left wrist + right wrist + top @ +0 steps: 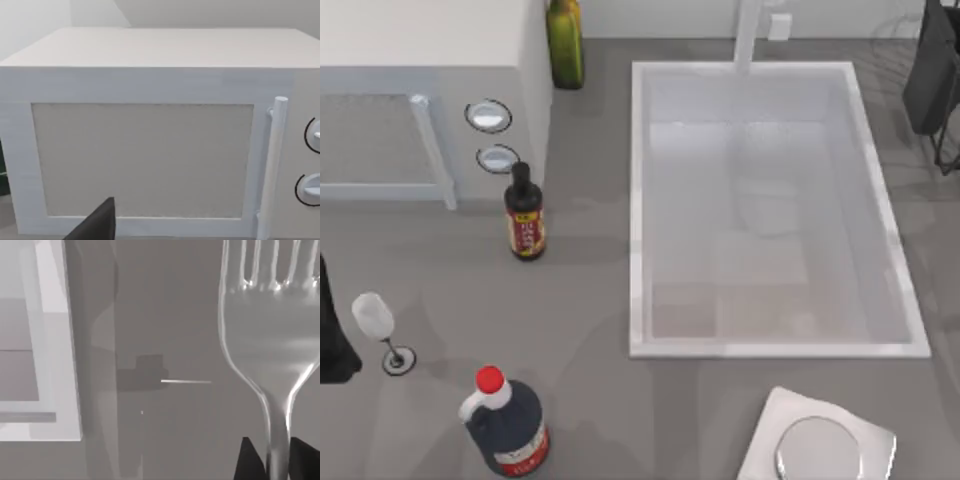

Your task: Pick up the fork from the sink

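Observation:
The fork (272,340) is a shiny silver one, hanging close to the right wrist camera with its tines pointing away over grey counter. My right gripper (277,460) is shut on its thin handle, with a dark fingertip on each side. The sink (638,200) is a large white basin in the middle right of the table, and its rim (50,340) lies off to the side of the fork. My right arm (932,70) is out of the top view, off to the right of the sink. My left arm (330,335) is parked at the left edge, facing the microwave (150,150).
A white microwave (420,90) fills the back left, with a green bottle (565,40) beside it. A dark sauce bottle (525,215), a wine glass (380,330) and a red-capped jug (505,425) stand on the left. A square white plate (770,440) with a metal dish sits front right.

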Tool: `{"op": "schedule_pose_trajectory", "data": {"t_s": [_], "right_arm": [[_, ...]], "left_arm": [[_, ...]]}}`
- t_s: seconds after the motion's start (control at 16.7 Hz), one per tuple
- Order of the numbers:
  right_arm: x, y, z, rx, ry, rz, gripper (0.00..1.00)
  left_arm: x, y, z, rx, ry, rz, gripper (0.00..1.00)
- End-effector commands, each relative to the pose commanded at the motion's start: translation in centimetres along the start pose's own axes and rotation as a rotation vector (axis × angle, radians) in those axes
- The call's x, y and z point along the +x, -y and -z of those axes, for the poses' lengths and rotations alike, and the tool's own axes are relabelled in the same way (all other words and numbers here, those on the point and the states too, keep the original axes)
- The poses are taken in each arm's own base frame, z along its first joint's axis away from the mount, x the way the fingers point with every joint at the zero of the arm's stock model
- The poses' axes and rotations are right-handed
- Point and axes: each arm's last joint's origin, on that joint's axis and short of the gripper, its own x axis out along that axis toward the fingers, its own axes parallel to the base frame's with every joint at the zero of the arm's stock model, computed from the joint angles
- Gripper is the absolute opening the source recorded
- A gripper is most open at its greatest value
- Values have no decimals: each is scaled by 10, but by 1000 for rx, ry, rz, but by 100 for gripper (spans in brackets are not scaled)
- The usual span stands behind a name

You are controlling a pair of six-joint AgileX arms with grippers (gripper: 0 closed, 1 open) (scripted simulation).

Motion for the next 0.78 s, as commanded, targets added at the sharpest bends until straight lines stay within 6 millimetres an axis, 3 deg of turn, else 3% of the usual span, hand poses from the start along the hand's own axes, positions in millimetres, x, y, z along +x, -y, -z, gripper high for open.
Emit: {"op": "schedule_pose_trajectory", "data": {"t_s": [0.24,0.48,0.78], "right_arm": [[38,0,7,1,-12,-1,0],[40,0,7,1,-14,-1,0],[40,0,7,1,-14,-1,38]], "left_arm": [[0,0,0,0,0,0,100],[0,0,0,0,0,0,100],[0,0,0,0,0,0,100]]}}
